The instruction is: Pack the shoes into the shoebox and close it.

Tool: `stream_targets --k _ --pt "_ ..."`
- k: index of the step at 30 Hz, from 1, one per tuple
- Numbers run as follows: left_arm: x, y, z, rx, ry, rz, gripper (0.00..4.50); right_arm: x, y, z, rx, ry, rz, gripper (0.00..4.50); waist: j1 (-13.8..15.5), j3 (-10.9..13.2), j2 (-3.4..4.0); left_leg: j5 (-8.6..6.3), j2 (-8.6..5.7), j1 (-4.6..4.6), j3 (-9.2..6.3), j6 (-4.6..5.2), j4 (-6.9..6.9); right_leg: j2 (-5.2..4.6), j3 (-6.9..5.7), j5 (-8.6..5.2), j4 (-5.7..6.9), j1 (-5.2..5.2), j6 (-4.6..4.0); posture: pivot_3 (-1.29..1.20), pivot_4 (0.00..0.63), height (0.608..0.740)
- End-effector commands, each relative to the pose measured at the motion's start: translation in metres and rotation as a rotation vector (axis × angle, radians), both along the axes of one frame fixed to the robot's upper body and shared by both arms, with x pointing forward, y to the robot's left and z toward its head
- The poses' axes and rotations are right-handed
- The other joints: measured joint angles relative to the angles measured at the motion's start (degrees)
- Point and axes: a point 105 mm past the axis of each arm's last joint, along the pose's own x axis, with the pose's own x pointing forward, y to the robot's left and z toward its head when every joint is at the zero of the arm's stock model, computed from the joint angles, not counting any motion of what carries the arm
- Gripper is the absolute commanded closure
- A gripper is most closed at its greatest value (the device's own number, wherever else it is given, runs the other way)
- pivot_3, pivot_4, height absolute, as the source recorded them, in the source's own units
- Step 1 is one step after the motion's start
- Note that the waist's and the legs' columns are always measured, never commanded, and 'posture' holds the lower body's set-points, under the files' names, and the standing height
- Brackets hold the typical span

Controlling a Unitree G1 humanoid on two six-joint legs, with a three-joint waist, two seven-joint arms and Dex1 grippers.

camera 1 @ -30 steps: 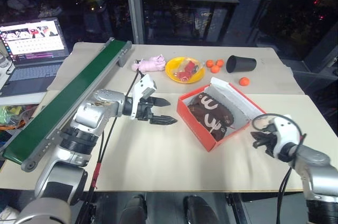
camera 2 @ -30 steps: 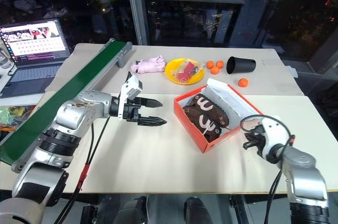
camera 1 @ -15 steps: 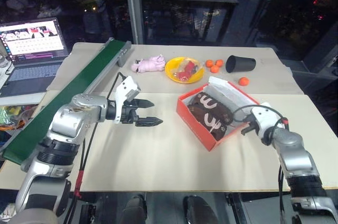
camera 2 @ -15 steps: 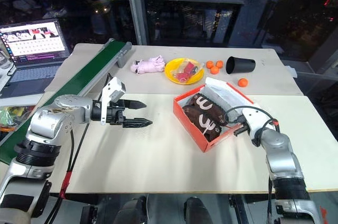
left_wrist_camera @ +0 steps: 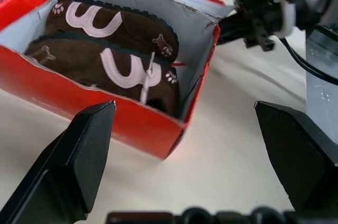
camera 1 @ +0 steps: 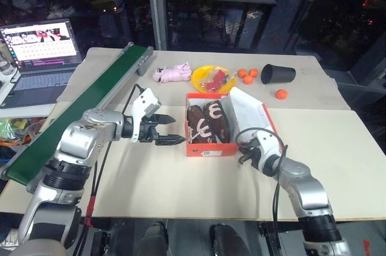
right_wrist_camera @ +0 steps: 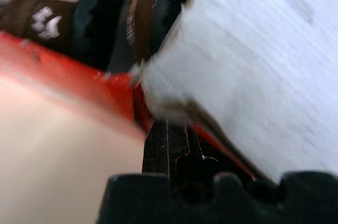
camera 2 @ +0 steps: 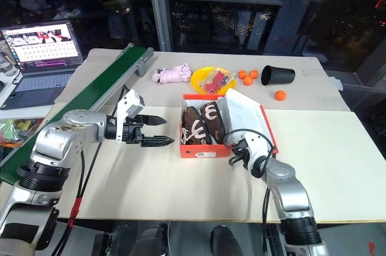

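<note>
Whereas a second earlier the red-orange cardboard shoebox (camera 1: 208, 142) lay skewed on the cream tabletop (camera 1: 181, 189), its long side running diagonally, it now sits squared to the table edge and nearer the middle, with its labelled end wall facing the robot. Over the same interval the right gripper (camera 2: 237, 154) swept in from the table's right side; its two black fingers are pressed together with nothing between them, and their tips sit against the box's near right corner, just under the hinge of the white-lined lid (camera 1: 248, 110). The right wrist view shows this corner directly above the closed fingers. The contact and the box's turn suggest a push that rotated it. Both small dark brown fuzzy shoes (camera 1: 207, 122) with cream markings lie side by side inside the box, so packing appears complete and only closing remains. The lid lies open and sloping down to the right, not yet folded over. The left gripper (camera 1: 164, 129) hovers above the table to the left of the box, fingers spread wide and empty, pointing at the box's left wall but apart from it. Its wrist view frames the open box and shoes between its two fingers (left_wrist_camera: 79, 150).
</note>
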Motion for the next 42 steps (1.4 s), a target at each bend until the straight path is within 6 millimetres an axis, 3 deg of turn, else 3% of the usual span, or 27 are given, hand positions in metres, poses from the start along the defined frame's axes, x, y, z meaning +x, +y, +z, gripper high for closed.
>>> stream_targets --k 1,7,13,15,19,23,28,33,37,42 --pt "0.002 -0.007 0.011 -0.011 -0.051 -0.037 0.0 -0.012 -0.017 -0.014 0.036 0.023 -0.133 4.45 0.28 0.0 -0.01 0.0 0.0 0.0 0.0 0.0 0.0 0.0 -0.02 -0.02 0.0 0.0 -0.03 0.0 0.15 0.736" --pt "0.003 -0.011 0.012 -0.012 -0.056 -0.047 0.0 -0.011 -0.043 -0.045 0.162 0.04 -0.366 4.45 0.14 -0.04 -0.03 0.0 0.0 0.05 0.01 -0.01 0.01 -0.01 -0.01 -0.21 -0.01 0.05 -0.37 0.0 0.15 0.736" --pt "0.005 -0.008 0.014 -0.006 -0.063 -0.039 0.0 0.012 -0.067 -0.038 0.266 -0.064 -0.523 4.45 -0.09 -0.04 -0.04 0.0 0.0 0.13 0.01 -0.01 0.05 -0.03 -0.01 -0.15 -0.04 0.19 -0.37 0.0 0.15 0.736" --pt "0.004 -0.007 0.015 -0.005 -0.063 -0.036 0.0 0.019 -0.075 -0.029 0.267 -0.118 -0.557 4.45 0.0 -0.04 -0.04 0.01 -0.01 0.11 0.01 0.0 0.06 -0.05 -0.01 -0.15 -0.04 0.18 -0.37 0.0 0.15 0.736" --pt "0.003 -0.004 0.015 -0.003 -0.061 -0.025 0.0 0.028 -0.087 0.014 0.289 -0.32 -0.591 4.45 -0.41 -0.02 -0.01 0.02 -0.01 0.01 0.01 0.02 -0.05 -0.03 0.01 0.0 0.0 0.02 -0.09 0.0 0.15 0.736" --pt "0.003 0.0 0.012 0.009 -0.067 -0.012 0.0 0.026 -0.084 0.057 0.228 -0.502 -0.517 4.45 -0.71 -0.01 0.01 0.02 -0.01 0.01 -0.02 0.03 -0.24 0.01 0.0 -0.03 0.01 -0.03 -0.14 0.0 0.15 0.736" --pt "0.007 0.007 0.004 0.037 -0.074 0.024 0.0 0.028 -0.057 0.095 0.128 -0.603 -0.343 4.45 -0.73 -0.01 0.02 0.03 -0.01 0.04 -0.02 0.03 -0.21 0.02 0.0 -0.08 0.06 -0.03 -0.08 0.0 0.15 0.736" --pt "0.015 0.035 0.003 0.071 -0.09 0.144 0.0 0.033 -0.011 0.129 0.119 -0.645 -0.159 4.45 -0.97 -0.01 0.02 0.03 -0.01 0.13 -0.02 0.03 -0.17 0.03 0.04 -0.09 0.14 -0.03 -0.09 0.0 0.15 0.736" --pt "0.013 0.06 0.0 0.104 -0.095 0.221 0.0 0.035 0.033 0.138 0.153 -0.598 -0.004 4.45 -0.88 -0.01 0.02 0.03 0.0 0.11 -0.05 0.04 -0.25 0.05 0.02 -0.13 0.15 -0.05 -0.18 0.0 0.15 0.736" --pt "0.006 0.064 -0.002 0.102 -0.098 0.247 0.0 0.035 0.071 0.121 0.148 -0.506 0.134 4.45 -0.06 0.01 0.0 0.03 0.0 0.02 -0.05 0.03 -0.25 0.01 -0.08 -0.04 0.14 -0.07 -0.43 0.0 0.15 0.736"
